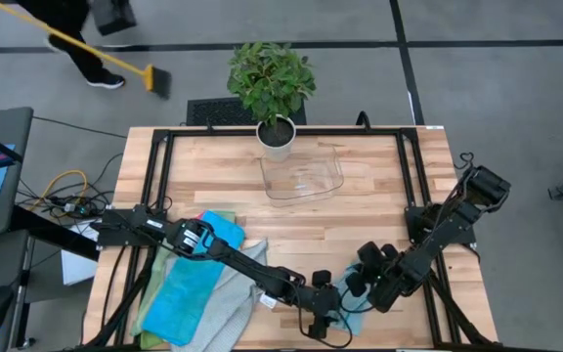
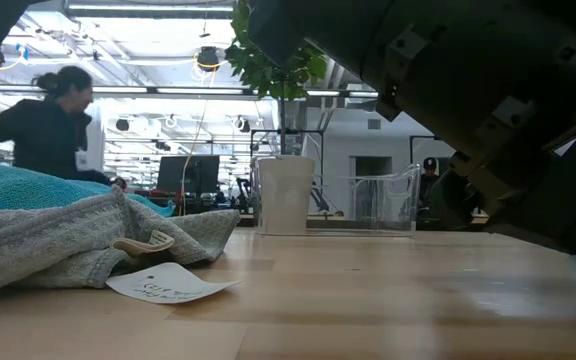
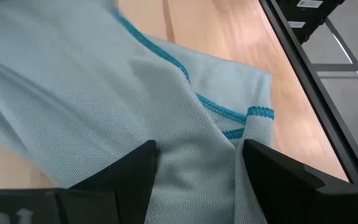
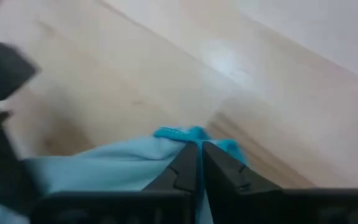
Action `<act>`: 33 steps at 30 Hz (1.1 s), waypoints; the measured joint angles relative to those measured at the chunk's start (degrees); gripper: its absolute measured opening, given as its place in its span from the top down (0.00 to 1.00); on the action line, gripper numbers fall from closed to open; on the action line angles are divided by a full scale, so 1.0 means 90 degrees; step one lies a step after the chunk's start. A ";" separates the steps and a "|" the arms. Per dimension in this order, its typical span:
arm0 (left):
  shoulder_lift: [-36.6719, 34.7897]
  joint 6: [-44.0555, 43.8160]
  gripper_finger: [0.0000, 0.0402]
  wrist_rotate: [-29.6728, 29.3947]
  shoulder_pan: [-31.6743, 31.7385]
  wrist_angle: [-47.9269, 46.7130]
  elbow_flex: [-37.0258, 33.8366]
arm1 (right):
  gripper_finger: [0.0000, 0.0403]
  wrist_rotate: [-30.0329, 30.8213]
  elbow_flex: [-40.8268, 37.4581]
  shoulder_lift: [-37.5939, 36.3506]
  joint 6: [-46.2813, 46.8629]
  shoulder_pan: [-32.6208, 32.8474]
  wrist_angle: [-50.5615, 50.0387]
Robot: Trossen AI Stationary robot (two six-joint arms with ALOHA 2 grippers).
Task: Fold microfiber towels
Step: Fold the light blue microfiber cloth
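A light grey towel with teal edging (image 3: 166, 106) lies rumpled under my part-open left pincer, its corner pinched in the right; bright blue (image 1: 189, 288) and grey (image 1: 225, 293) towels lie heaped on the counter's left.

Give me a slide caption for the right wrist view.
Right tool pinching the teal-edged towel at its corner above the wooden table.

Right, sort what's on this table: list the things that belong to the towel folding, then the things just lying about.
For the job:
- pale towel with teal edging, held by the right gripper
- bright blue towel
- grey towel
- left gripper
- right gripper

Just there:
- potted plant
- clear plastic tray
- paper tag
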 joint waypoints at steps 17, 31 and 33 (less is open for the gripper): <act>0.0002 -0.0209 0.42 -0.0038 -0.0026 0.0001 0.0000 | 0.65 0.0514 -0.0005 -0.1038 -0.0391 0.0267 -0.0374; 0.0005 -0.0212 0.42 -0.0215 -0.0029 0.0012 0.0000 | 0.64 -0.0957 -0.0005 -0.0469 -0.4028 -0.1090 0.0825; 0.0005 -0.0214 0.42 -0.0217 -0.0029 0.0012 0.0000 | 0.64 -0.0977 -0.0011 -0.0469 -0.4134 -0.1083 0.0818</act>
